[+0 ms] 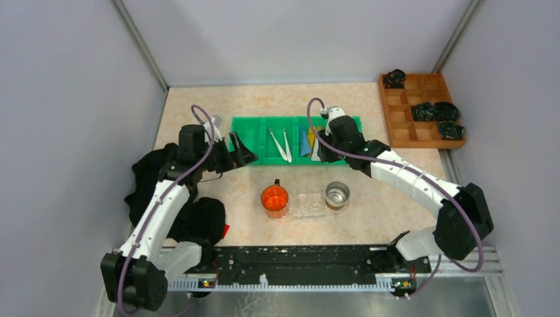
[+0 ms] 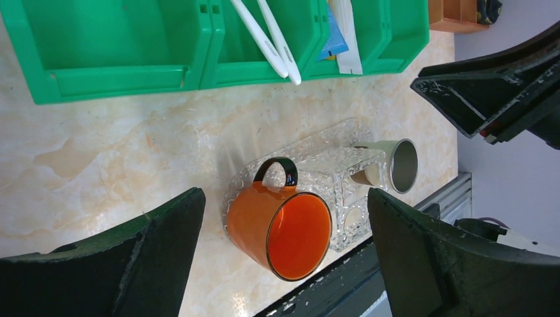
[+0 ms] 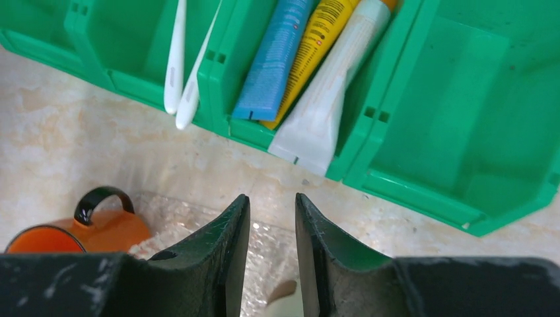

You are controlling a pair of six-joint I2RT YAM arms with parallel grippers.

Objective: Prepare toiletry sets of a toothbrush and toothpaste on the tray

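Two white toothbrushes (image 1: 279,144) lie in a middle compartment of the green bin (image 1: 251,129); they also show in the right wrist view (image 3: 175,59). The blue (image 3: 274,59), yellow (image 3: 318,43) and white (image 3: 327,105) toothpaste tubes lie side by side in the neighbouring compartment. The clear tray (image 1: 309,205) sits on the table between two cups and holds no toothbrush or tube. My right gripper (image 3: 272,198) hovers just in front of the tubes, jaws a narrow gap apart and empty. My left gripper (image 2: 285,198) is wide open and empty, at the bin's left end (image 1: 241,150).
An orange mug (image 1: 275,198) stands at the tray's left end and a metal cup (image 1: 337,195) at its right end. A brown wooden compartment box (image 1: 403,119) with black items sits at the back right. A black cloth (image 1: 198,221) lies by the left arm.
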